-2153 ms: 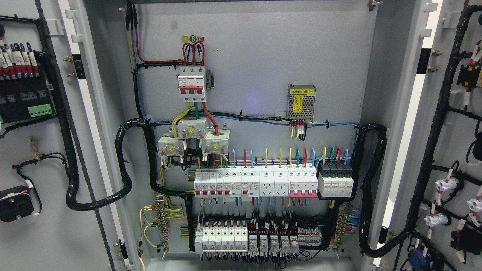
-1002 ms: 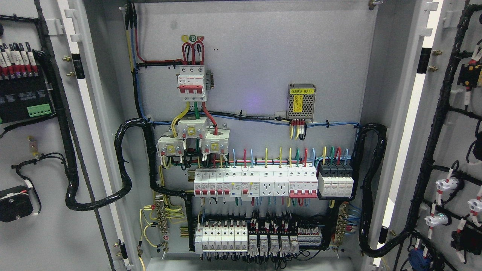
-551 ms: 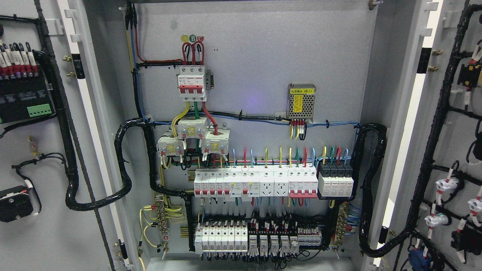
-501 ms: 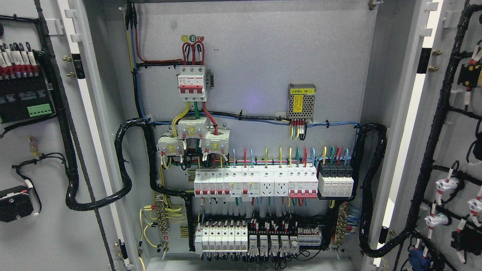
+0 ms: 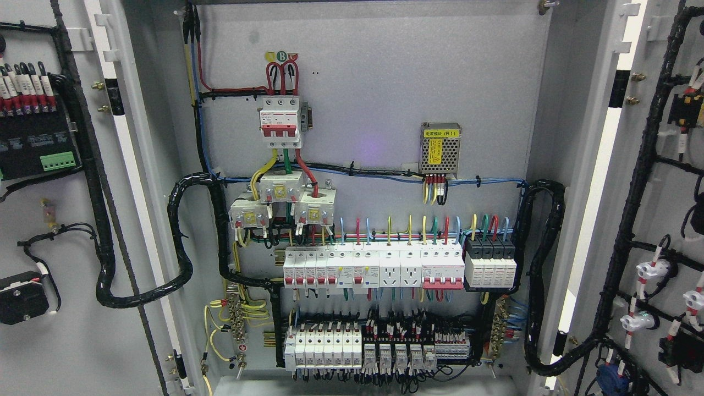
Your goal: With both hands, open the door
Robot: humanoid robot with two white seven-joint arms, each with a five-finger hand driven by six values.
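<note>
Both doors of the grey cabinet [image 5: 374, 99] stand swung wide: the left door [image 5: 60, 341] lies far left of the row of white breakers [image 5: 374, 267], the right door [image 5: 654, 209] far to its right. No robot hand shows, so the state of the fingers cannot be told.

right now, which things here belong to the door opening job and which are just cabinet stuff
Job:
- left door, swung open
- right door, swung open

Just there:
- main breaker
- power supply module
- breaker row
- black cable loom

Neither robot hand is in view.
</note>
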